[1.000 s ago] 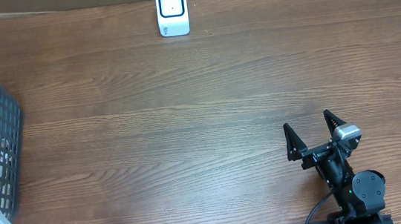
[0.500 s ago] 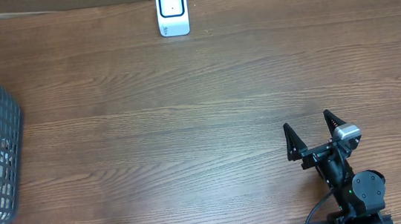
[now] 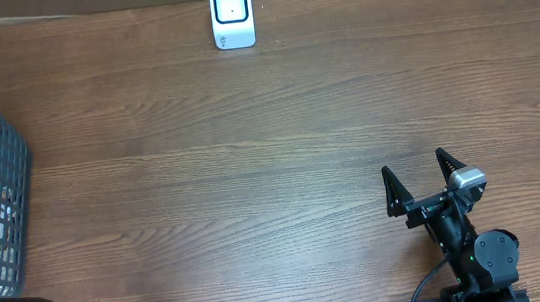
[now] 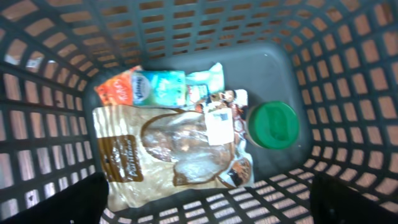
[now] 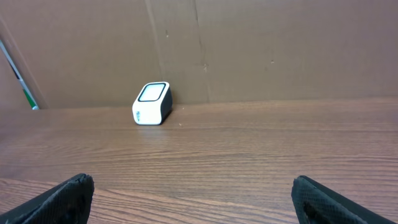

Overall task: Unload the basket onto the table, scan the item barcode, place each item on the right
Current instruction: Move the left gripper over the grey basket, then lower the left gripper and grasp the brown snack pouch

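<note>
Your left gripper (image 4: 217, 208) hangs over the one basket (image 4: 348, 74), jaws wide, empty. Inside lie one brown pouch (image 4: 168, 155), one green-lidded tub (image 4: 273, 124) and at least three small packets (image 4: 158, 87). One scanner (image 3: 232, 14) stands far centre. Your right gripper (image 3: 419, 184), near right, gapes empty.
</note>
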Robot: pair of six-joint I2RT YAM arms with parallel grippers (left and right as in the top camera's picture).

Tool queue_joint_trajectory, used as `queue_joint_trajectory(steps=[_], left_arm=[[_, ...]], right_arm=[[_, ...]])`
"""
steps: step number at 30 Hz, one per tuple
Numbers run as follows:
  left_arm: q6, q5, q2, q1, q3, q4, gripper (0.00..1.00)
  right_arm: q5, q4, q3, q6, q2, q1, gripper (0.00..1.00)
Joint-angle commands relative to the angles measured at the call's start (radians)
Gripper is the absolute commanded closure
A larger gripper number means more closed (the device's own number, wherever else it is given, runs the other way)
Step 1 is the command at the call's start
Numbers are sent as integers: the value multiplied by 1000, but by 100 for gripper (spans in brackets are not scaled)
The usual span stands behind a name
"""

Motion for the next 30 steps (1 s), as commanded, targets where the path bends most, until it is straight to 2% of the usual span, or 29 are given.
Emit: queue_joint_trajectory(steps=[1, 14, 21, 27, 30], left_arm=[[56, -37, 23, 1, 2, -1, 1], [69, -72, 170, 6, -42, -5, 0], [182, -70, 261, 6, -42, 38, 0], [336, 71, 355, 5, -42, 33, 0], [369, 88, 385, 5, -42, 34, 0]], right_arm=[[-2, 5, -11, 4, -11, 5, 0], [2, 5, -11, 4, -11, 5, 0], [2, 5, -11, 4, -11, 5, 0], [2, 5, -11, 4, -11, 5, 0], [2, 5, -11, 4, -11, 5, 0]])
